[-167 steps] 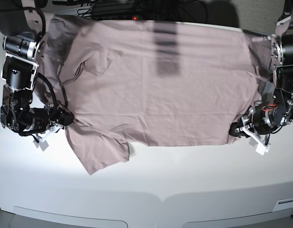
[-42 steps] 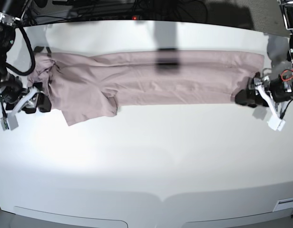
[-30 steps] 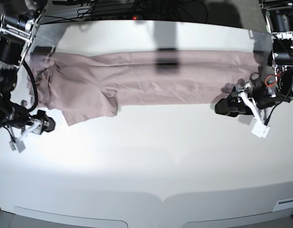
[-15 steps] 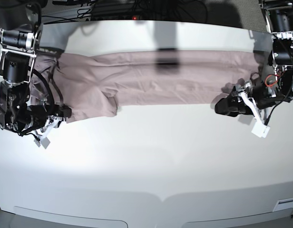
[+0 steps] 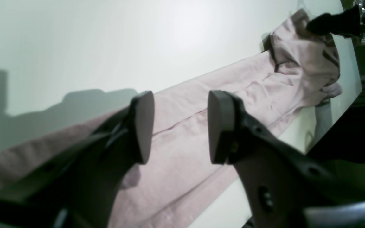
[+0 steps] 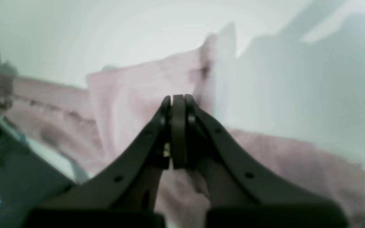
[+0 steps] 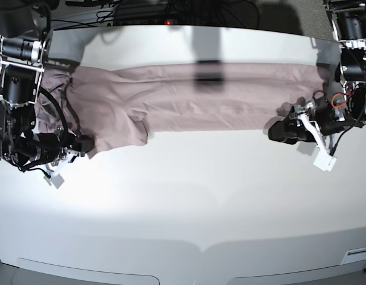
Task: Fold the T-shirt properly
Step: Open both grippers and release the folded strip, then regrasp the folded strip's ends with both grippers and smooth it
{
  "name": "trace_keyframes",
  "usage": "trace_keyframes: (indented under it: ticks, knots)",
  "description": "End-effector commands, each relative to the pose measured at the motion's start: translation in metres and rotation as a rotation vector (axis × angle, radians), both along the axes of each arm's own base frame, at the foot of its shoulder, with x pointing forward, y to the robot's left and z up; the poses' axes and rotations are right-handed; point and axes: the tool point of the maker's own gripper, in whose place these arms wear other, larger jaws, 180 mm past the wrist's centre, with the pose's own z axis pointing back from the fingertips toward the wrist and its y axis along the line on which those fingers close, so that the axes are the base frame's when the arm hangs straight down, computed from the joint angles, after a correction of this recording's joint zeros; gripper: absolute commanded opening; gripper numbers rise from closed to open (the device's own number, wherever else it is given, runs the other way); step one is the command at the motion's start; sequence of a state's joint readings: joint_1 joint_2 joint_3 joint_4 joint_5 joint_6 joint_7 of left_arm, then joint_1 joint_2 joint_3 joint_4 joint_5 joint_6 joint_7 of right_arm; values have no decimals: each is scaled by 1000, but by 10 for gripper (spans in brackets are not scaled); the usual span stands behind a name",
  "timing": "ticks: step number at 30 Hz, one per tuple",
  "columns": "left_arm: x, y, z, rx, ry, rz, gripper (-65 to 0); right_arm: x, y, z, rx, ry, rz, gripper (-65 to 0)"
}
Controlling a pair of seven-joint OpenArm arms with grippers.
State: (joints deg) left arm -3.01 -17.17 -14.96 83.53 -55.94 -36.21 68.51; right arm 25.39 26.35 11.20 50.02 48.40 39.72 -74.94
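Note:
The pink-mauve T-shirt (image 7: 195,98) lies folded into a long strip across the back of the white table (image 7: 183,196), with one sleeve sticking out toward the front at the left (image 7: 117,127). My right gripper (image 7: 87,144) is at that sleeve's front left corner. In the right wrist view its fingers (image 6: 177,99) are pressed together on the T-shirt (image 6: 122,104). My left gripper (image 7: 277,132) hovers at the strip's front edge on the right. Its fingers stand apart (image 5: 181,126), with nothing between them, over the T-shirt (image 5: 252,91).
Dark cables and equipment run along the table's back edge (image 7: 171,15), with a small red light (image 7: 167,22). White tags hang off both grippers (image 7: 324,161) (image 7: 54,178). The front half of the table is bare white surface.
My right gripper swung in from the left front to the sleeve's corner and shut there. The left arm and the cloth strip stay where they were.

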Motion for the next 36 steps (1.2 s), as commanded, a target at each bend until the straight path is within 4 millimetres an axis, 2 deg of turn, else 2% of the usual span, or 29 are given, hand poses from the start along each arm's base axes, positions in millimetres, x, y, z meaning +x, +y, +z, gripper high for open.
trace_keyframes:
  ticks: [1,3,9,11,14,19,22,29,36]
  knots:
    - [10,4,15,-5,-56,3,-380,10,-3,18,15,-36,9,-650]
    - [10,4,15,-5,-56,3,-380,5,5,22,63,-17,32,-650]
    - [10,4,15,-5,-56,3,-380,20,27,57,280,-133,7,-650]
    - [10,4,15,-4,-57,3,-380,20,25,62,296,-149,5,-650]
    - [10,4,15,-5,-56,3,-380,13,17,58,272,-139,3,-650]
    - [11,4,16,-7,-61,6,-386,-11,13,45,282,-102,-5,-650]
    - [14,4,19,-18,-80,20,-386,-30,24,45,318,-112,23,-650]
    - [14,4,19,-17,-79,19,-386,-76,58,60,308,-178,177,-650]
    - [13,4,18,-13,-73,15,-386,-119,70,47,296,-121,228,-650]
